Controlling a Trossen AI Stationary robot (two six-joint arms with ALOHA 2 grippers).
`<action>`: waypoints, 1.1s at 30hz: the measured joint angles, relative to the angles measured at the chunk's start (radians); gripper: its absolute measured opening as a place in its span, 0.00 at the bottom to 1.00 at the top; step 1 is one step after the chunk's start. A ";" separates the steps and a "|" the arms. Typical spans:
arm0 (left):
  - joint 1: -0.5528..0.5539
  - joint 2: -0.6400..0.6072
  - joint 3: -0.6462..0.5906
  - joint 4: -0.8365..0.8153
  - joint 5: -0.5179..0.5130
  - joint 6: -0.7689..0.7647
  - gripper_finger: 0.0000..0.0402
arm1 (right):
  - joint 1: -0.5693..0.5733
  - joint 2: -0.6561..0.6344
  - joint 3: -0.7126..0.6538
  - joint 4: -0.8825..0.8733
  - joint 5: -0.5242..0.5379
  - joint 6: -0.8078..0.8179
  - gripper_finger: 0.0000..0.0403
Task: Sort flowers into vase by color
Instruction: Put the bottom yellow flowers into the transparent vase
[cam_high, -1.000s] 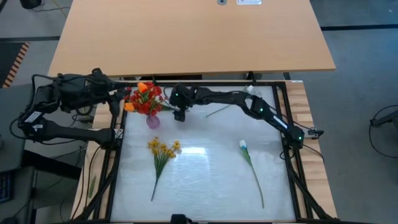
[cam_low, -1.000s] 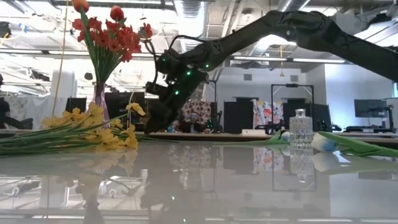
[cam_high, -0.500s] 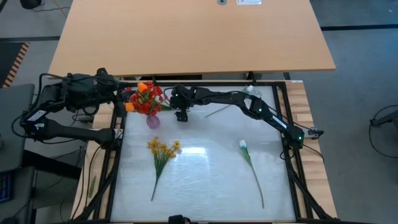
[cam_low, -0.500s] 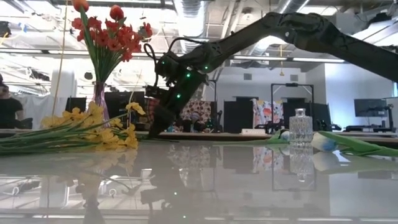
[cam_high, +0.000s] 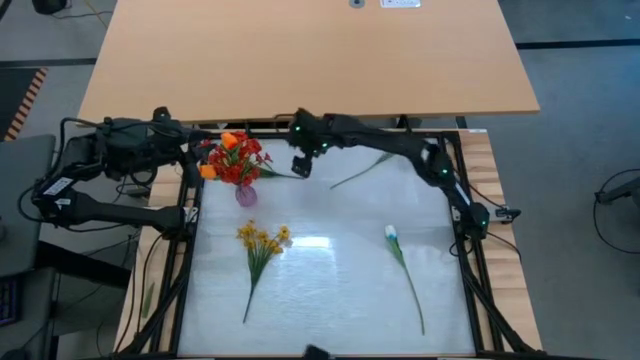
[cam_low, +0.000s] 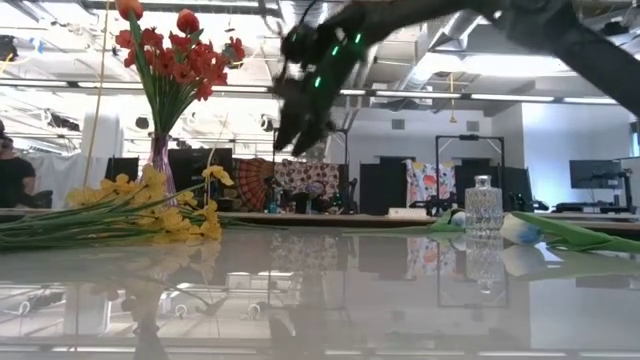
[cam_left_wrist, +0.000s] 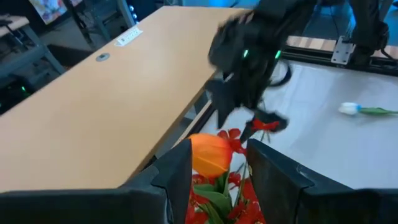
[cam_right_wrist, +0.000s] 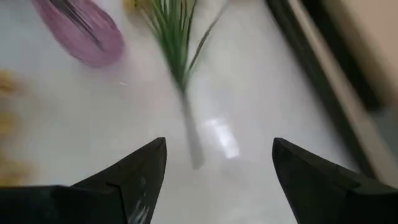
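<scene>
A pink vase (cam_high: 245, 193) at the table's far left holds red and orange flowers (cam_high: 235, 158). My right gripper (cam_high: 300, 166) hangs open, high above the table just right of the bouquet (cam_low: 180, 60). Below it a leafy green stem (cam_right_wrist: 181, 68) lies with its cut end on the table, leaves toward the vase (cam_right_wrist: 81, 28). My left gripper (cam_high: 190, 152) waits open at the bouquet's left side; an orange bloom (cam_left_wrist: 210, 155) shows between its fingers. A yellow spray (cam_high: 260, 243) and a white flower (cam_high: 392, 235) lie flat on the table.
Another white flower lies near the far edge, right of my right gripper. A small clear glass bottle (cam_low: 483, 205) stands at the far right. A black frame (cam_high: 468, 250) borders the white table; a wooden desk (cam_high: 310, 60) lies beyond the far edge.
My right gripper has risen well above the table and drawn back toward the far edge, away from the vase's right side. The bouquet and the flowers on the table have stayed where they were.
</scene>
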 joint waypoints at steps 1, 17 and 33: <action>0.000 0.000 0.000 0.006 0.000 0.011 0.35 | 0.005 -0.028 0.001 -0.051 -0.016 0.096 0.78; 0.000 0.002 0.000 0.023 0.033 0.133 0.35 | 0.422 -0.048 -0.002 0.009 -0.023 1.023 0.78; 0.000 0.065 0.000 0.052 0.215 0.124 0.35 | 0.610 0.248 -0.001 0.503 0.173 1.594 0.78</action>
